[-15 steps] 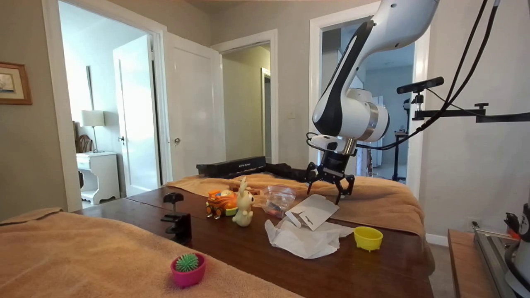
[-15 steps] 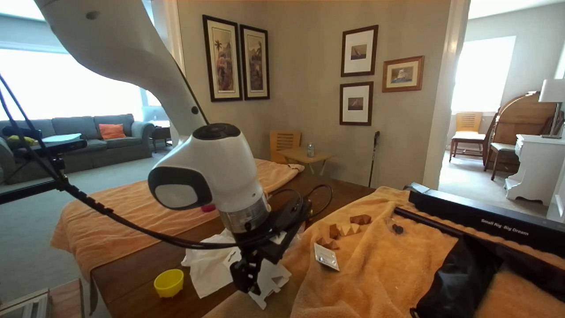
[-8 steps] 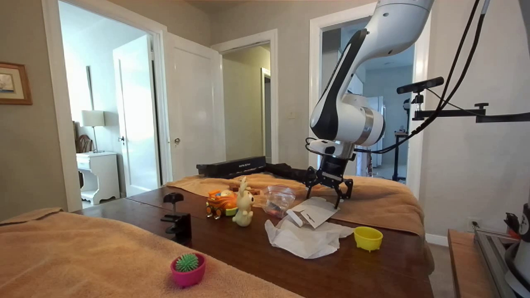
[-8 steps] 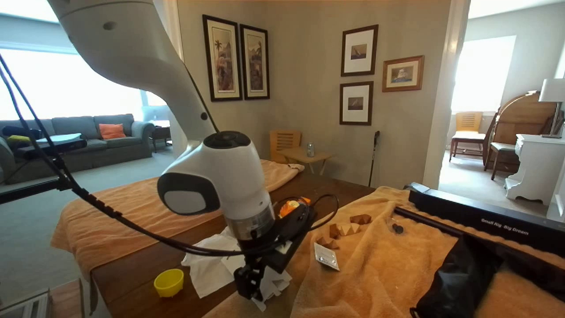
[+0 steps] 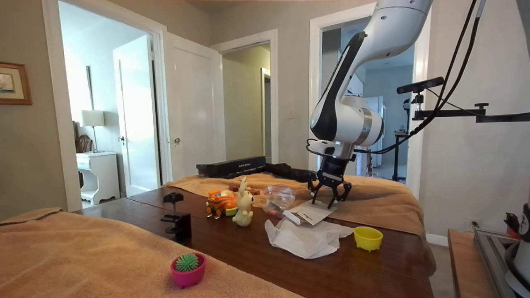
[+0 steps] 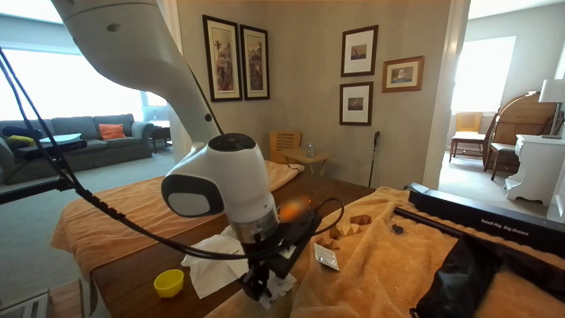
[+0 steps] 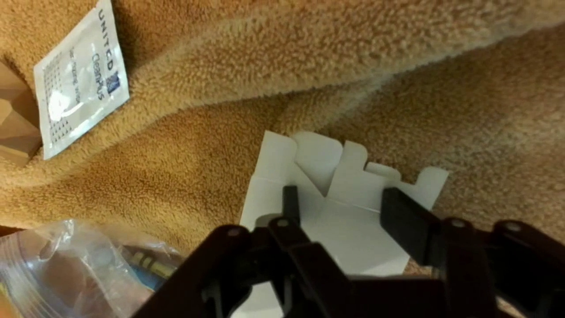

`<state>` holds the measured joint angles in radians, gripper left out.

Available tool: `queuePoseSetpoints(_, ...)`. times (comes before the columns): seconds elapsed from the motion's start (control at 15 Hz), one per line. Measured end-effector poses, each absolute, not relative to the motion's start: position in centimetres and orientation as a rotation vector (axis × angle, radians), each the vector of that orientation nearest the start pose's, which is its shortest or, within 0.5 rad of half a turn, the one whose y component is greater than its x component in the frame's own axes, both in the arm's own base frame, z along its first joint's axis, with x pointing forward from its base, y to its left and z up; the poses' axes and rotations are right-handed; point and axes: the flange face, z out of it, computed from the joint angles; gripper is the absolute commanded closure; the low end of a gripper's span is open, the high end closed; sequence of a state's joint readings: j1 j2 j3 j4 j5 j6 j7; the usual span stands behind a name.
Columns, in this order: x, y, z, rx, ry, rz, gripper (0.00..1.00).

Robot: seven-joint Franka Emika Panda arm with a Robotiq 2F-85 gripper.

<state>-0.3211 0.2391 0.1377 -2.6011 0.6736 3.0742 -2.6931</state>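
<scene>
My gripper (image 5: 322,205) points down at the white cut-out cardboard (image 5: 313,214), at the edge of the orange towel. In the wrist view the two fingers (image 7: 340,198) are apart, with the cardboard (image 7: 353,236) spread beneath and between them. The fingertips are at or very near its surface; I cannot tell whether they press on it. The cardboard's notched flaps reach past the fingertips onto the towel. In an exterior view the gripper (image 6: 259,291) partly hides the cardboard (image 6: 282,285). Crumpled white paper (image 5: 308,243) lies beside the cardboard on the brown table.
A clear plastic bag (image 5: 279,200), a rabbit figure (image 5: 244,209) and an orange toy car (image 5: 222,203) stand nearby. A yellow cup (image 5: 367,239), black clamp (image 5: 181,227) and magenta bowl (image 5: 188,276) are around. A sachet (image 6: 326,257) and wooden pieces (image 6: 348,229) lie on the towel.
The gripper has come down onto the cardboard and its fingers have drawn closer together. The cardboard's raised far edge sits lower and flatter now.
</scene>
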Motion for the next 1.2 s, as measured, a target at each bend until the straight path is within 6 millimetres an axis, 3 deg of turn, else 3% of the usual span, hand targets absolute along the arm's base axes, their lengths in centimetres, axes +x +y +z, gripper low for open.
queuePoseSetpoints(0.27,43.1,-12.6,19.2,1.778,2.329,0.273,0.01)
queuePoseSetpoints(0.67,44.8,-12.7,20.1,1.824,2.311,0.326,0.0)
queuePoseSetpoints(1.2,45.3,-13.3,19.5,2.097,2.367,0.301,0.0)
